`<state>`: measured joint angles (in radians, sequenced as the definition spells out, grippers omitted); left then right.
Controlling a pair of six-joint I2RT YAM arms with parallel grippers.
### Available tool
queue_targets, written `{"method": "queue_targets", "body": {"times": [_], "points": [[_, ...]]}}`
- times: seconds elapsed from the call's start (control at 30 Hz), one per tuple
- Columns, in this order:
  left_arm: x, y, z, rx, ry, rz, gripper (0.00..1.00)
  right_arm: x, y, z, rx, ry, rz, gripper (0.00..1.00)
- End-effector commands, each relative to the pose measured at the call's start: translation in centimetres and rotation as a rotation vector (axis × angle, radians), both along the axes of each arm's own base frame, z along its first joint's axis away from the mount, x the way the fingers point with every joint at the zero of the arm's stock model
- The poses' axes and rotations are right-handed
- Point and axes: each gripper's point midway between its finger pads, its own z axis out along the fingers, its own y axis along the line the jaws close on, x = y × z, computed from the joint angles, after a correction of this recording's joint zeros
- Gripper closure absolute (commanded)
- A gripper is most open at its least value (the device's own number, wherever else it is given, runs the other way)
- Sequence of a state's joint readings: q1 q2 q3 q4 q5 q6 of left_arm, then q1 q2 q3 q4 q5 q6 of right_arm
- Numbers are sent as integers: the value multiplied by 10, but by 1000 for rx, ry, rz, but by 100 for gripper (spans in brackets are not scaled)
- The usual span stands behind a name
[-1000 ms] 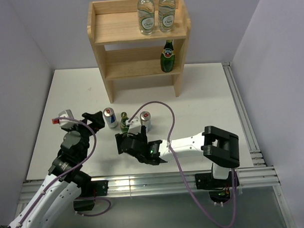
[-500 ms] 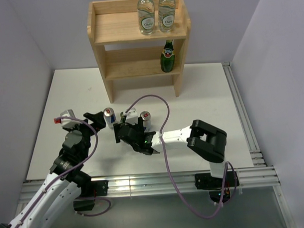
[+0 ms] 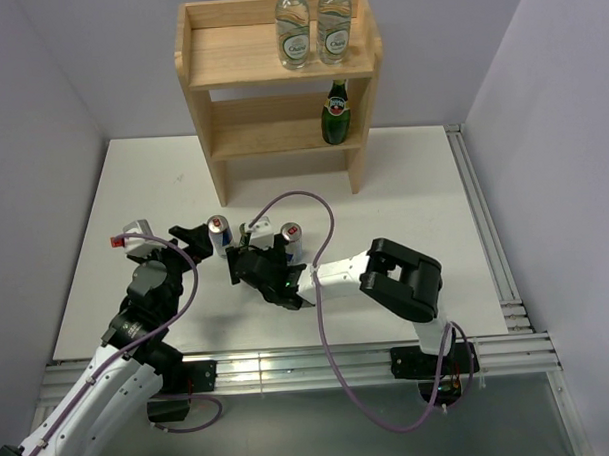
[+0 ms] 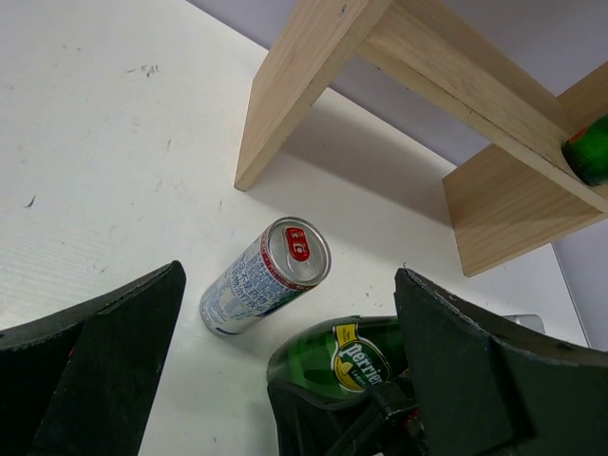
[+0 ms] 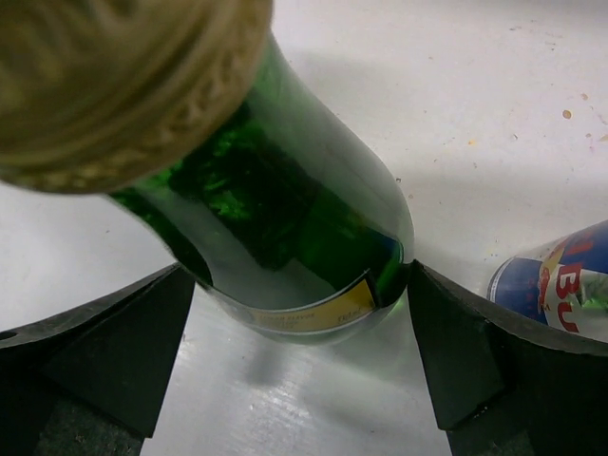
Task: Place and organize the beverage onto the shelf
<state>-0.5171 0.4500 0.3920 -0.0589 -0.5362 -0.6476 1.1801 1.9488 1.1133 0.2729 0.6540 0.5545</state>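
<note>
— Looking at the lower left of the overhead view first: how do the left jaws stand?

— Wide apart, with nothing between them, well above the white tabletop (image 3: 403, 185). A slim silver-blue-red can (image 3: 221, 235) stands upright just ahead of their gap, clear of both fingers in the wrist view.

— And nearer the middle?

— A dark green glass bottle with a gold cap (image 5: 285, 209) stands on the tabletop between the right jaws. They are spread wide too, one finger at each side of the bottle's body, level with its yellow-edged label. I cannot tell whether either finger presses on the glass.

— Anything to the right of that?

— A second slim can (image 3: 291, 241), upright, just beside the bottle and the right jaws.

— Where is the shelf?

— The light pine two-tier wooden shelf (image 3: 239, 72) stands at the top centre of the frame, at the far side of the tabletop. A clear plastic water bottle with a white label (image 3: 293, 28) and its twin (image 3: 335, 27) stand side by side at the right end of the rimmed top board. Another dark green glass bottle (image 3: 335, 112) stands at the right end of the lower tier.
</note>
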Motion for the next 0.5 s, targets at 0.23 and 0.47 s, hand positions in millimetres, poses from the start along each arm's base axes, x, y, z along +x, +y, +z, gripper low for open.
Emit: {"method": "queue_targets", "body": {"times": [0.23, 0.47], "points": [[1, -4, 8, -7, -35, -22, 1, 29, 9, 11, 29, -116, -95, 0], [-1, -4, 12, -14, -50, -26, 1, 37, 4, 0, 35, -142, -151, 1]]}}
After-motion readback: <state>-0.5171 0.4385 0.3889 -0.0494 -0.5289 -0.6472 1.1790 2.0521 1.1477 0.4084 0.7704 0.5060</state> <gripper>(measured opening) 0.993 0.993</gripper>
